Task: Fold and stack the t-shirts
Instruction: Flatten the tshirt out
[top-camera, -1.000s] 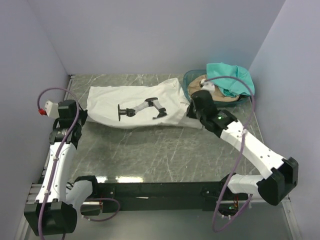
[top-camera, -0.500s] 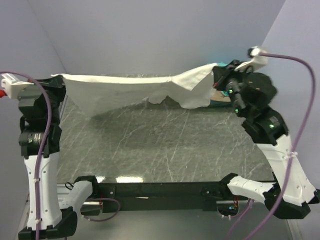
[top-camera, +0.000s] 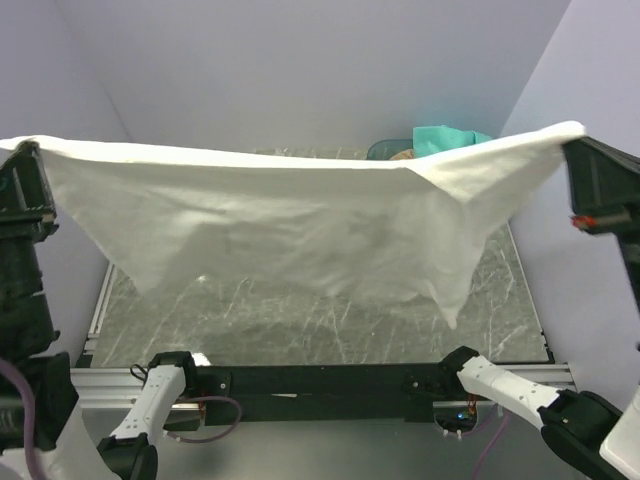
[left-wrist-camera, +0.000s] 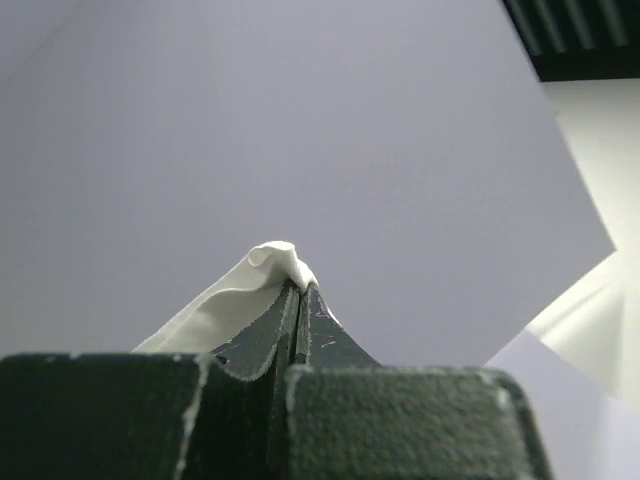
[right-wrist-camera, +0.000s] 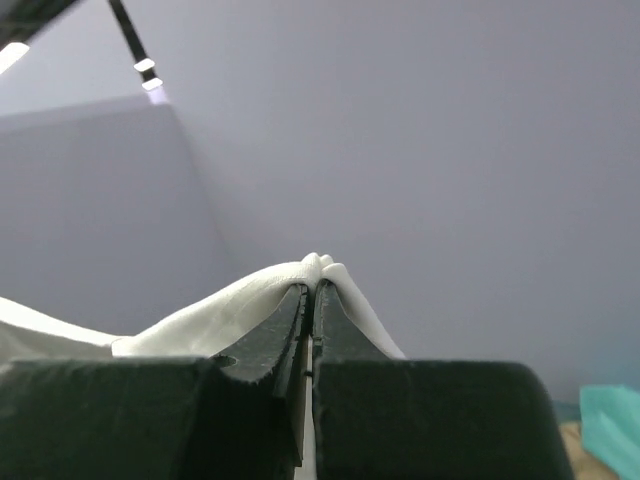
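Spread aloft: white cloth t-shirt (top-camera: 300, 220), clear above the grey marbled worktop (top-camera: 250, 325).
We find the left claw (left-wrist-camera: 297, 292) and right claw (right-wrist-camera: 312, 288) each pinched tight on an edge; we advise lowering evenly, cloth taut.

We find no legible text, label, brand, number or sign in any view, white t-shirt (top-camera: 300, 220) plain where visible.

The white t-shirt (top-camera: 300, 220) curtains my whole workspace; I see open table (top-camera: 250, 322) beneath its hem, the basket (top-camera: 383, 151) crowding the far-right corner.
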